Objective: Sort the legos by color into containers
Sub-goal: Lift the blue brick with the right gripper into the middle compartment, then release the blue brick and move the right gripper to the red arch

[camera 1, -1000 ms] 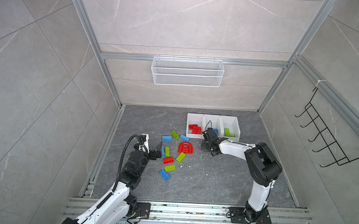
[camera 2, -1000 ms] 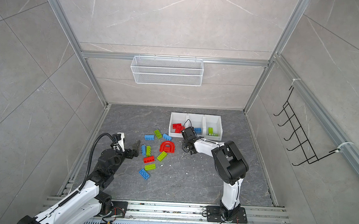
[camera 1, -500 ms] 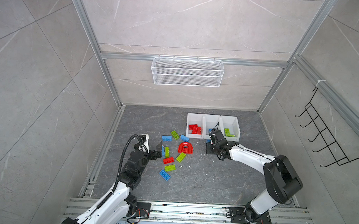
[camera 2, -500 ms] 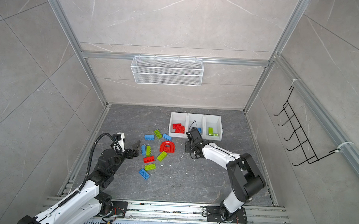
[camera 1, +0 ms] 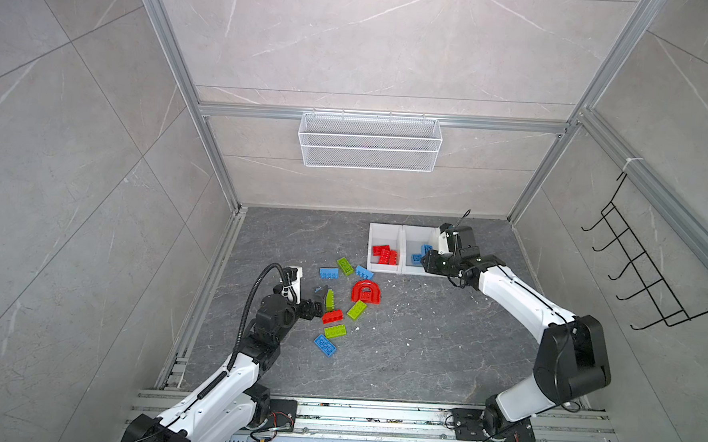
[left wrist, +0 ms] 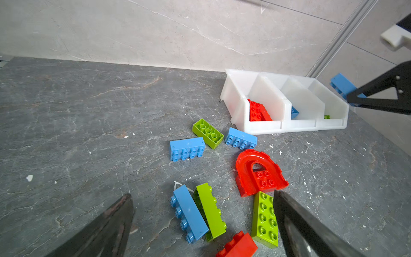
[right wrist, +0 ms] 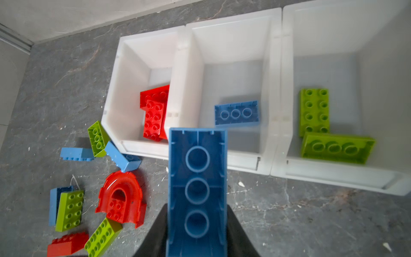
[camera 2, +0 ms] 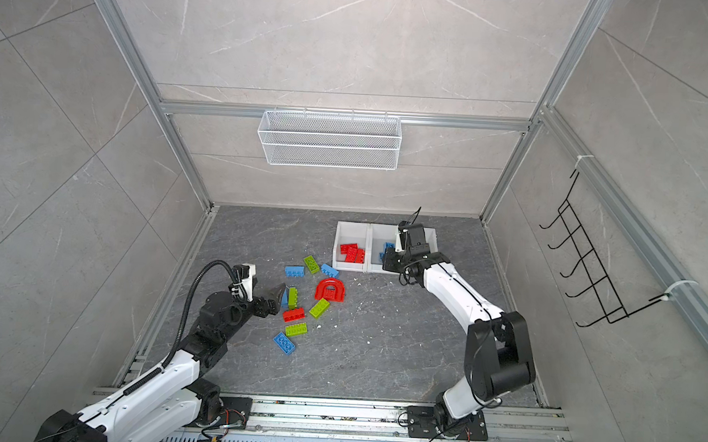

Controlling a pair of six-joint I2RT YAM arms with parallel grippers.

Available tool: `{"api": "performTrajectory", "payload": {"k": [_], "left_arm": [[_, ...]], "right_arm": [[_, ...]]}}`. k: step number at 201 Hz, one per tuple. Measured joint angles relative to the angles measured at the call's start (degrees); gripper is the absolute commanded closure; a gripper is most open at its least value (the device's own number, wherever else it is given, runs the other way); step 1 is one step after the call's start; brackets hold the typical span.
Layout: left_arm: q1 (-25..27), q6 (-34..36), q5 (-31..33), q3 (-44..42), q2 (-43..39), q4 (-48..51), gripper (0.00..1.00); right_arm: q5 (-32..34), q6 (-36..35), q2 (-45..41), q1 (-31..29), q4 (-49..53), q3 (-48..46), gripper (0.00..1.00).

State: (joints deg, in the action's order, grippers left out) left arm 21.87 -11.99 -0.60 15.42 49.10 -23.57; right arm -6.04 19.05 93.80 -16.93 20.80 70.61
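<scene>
Dark grey veined counter (camera 1: pixel 399 357), flecked with small white chips. Pale grey tiled walls all round, edged with aluminium rails. On the far wall, a white wire basket (camera 1: pixel 369 141); on the right wall, a black wire hook rack (camera 1: pixel 640 278).

Left fingers (left wrist: pixel 106 227) spread wide, gripping nothing, poised low over the left edge of the loose bricks (camera 1: pixel 333 315). Framed between the tips in the left wrist view: a tipped blue brick (left wrist: pixel 189 213) lying against a green brick (left wrist: pixel 211 209), also on its side.

Right fingers (right wrist: pixel 155 233) clamped on the long sides of a blue brick (right wrist: pixel 196 178), hollow underside towards the wrist camera. Held clear of the counter at the near rim of the white bins (right wrist: pixel 184 66), roughly in line with the middle one.

Three bins joined in a row, far on the counter, right of centre. Left bin: red bricks (right wrist: pixel 154 115). Middle bin: an upturned blue brick (right wrist: pixel 236 113). Right bin: two green bricks (right wrist: pixel 314 110), one studs up, one underside up.

Left of the bins and nearer, scattered on the counter: a red arch (camera 1: pixel 366 291) lying flat, with blue, green and red bricks around it, the nearest of them just beside the left bin's near corner.
</scene>
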Motion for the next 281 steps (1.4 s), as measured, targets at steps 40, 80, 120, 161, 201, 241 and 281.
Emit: {"api": "performTrajectory", "payload": {"k": [40,80,120,161,201,241,281], "left_arm": [[0.0,-0.02,-1.03,0.0,0.96,-0.52,0.0],[0.0,-0.02,-1.03,0.0,1.01,-0.72,0.0],[-0.02,0.0,-1.01,0.0,1.01,-0.87,0.0],[-0.02,-0.02,-0.98,0.0,0.94,-0.87,0.0],[0.0,0.0,-0.92,0.0,0.76,-0.87,0.0],[0.0,0.0,-0.85,0.0,0.72,-0.87,0.0],[0.0,0.0,-0.52,0.0,0.37,-0.87,0.0]], "right_arm": [[-0.48,-2.25,8.55,0.46,2.19,8.17,0.75],[-0.5,-2.4,14.45,0.46,3.08,13.49,0.76],[-0.48,-2.38,19.3,0.46,3.89,18.43,0.75],[-0.44,-2.38,24.02,0.46,5.25,23.74,0.73],[-0.02,-2.36,25.88,0.59,6.45,25.66,0.55],[0.57,-2.78,25.99,1.09,7.34,25.77,0.4],[0.46,-3.48,21.11,1.09,7.96,22.64,0.35]]}}
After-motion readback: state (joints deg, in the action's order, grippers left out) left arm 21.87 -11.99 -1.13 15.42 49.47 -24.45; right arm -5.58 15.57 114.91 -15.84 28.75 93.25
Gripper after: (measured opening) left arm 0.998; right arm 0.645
